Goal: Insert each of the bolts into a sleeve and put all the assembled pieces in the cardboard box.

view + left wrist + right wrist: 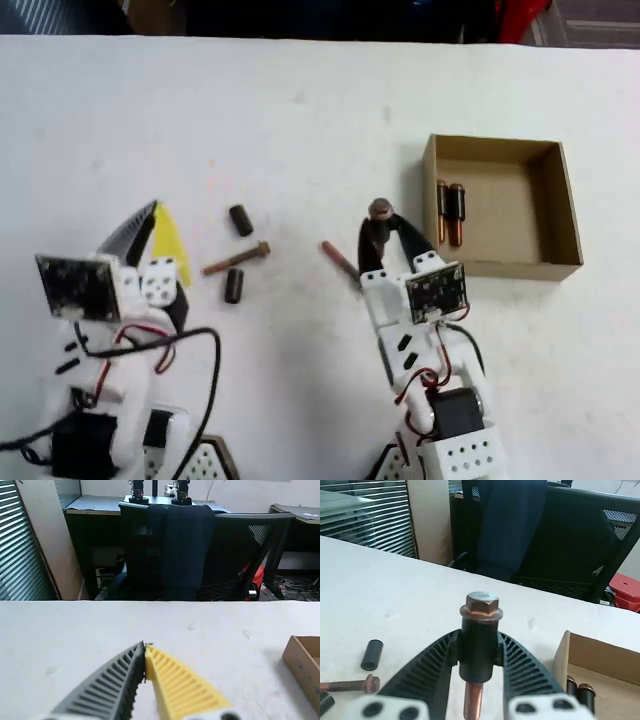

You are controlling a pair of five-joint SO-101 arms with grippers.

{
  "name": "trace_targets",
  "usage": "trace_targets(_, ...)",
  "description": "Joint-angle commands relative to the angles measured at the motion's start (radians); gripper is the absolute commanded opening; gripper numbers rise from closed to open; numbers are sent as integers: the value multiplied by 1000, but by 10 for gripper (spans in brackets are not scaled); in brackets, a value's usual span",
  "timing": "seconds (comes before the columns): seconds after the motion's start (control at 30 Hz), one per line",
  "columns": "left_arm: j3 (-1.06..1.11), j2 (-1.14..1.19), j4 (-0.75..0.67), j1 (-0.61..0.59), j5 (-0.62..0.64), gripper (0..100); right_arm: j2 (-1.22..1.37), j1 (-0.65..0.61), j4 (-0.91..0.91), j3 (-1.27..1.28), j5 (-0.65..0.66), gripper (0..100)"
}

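The right gripper [479, 641] grasps a black sleeve [478, 655] with a bolt [481, 607] through it, near the cardboard box [570, 212] — two assembled pieces [449, 212] lie inside. The left gripper [145, 652] is clenched on nothing — a loose bolt [237, 259] lies on the tabletop [300, 120].

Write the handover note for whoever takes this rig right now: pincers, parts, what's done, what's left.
Left pincer: shut, empty, beside the loose parts.
Right pincer: shut on an assembled piece, bolt upright in its sleeve, close to the cardboard box.
Done: two finished pieces lie in the box.
Left: box the held piece, then join and box the first bolt, second bolt, first sleeve and second sleeve, all loose on the table.
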Motion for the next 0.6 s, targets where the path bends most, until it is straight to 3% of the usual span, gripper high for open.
trace_targets(0.0, 58, -91, 5, -31, -8, 24, -12, 45, 65, -87, 58, 17)
trace_targets(0.3, 186, -133, 5, -133, -26, 24, -10, 147, 289, -272, 66, 17)
trace_targets(0.57, 350, -134, -3, -136, -28, 24, 36, 157, 499, -511, 68, 17)
